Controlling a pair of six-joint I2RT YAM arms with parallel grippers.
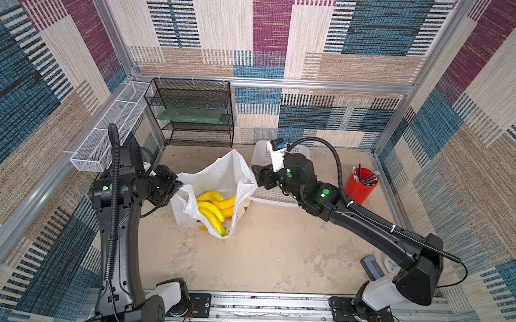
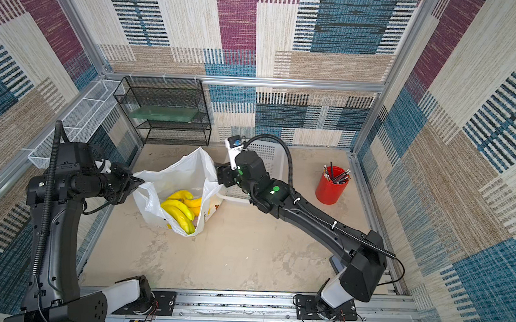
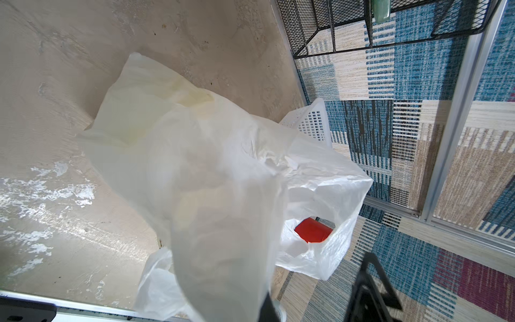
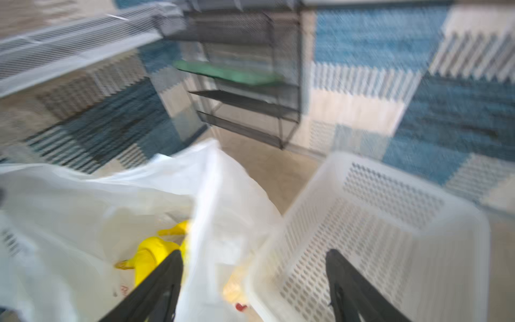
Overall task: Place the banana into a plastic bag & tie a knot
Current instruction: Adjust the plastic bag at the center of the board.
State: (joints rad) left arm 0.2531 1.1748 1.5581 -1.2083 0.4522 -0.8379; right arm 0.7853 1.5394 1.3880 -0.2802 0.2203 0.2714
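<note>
Bananas (image 1: 212, 209) lie inside the plastic bag (image 1: 219, 177), which stands open-mouthed on the tabletop (image 1: 275, 254), with the basket (image 1: 274, 196) just beside the bag.

Left end effector (image 1: 177, 190): clenched on the bag's rim.

Right end effector (image 1: 255, 176): released, jaws spread at the bag's opposite rim; its wrist view is blurred.

Judged next: take the second handle. Bite bunched film, not a single layer, and hold the left side taut. Nothing tied yet.
</note>
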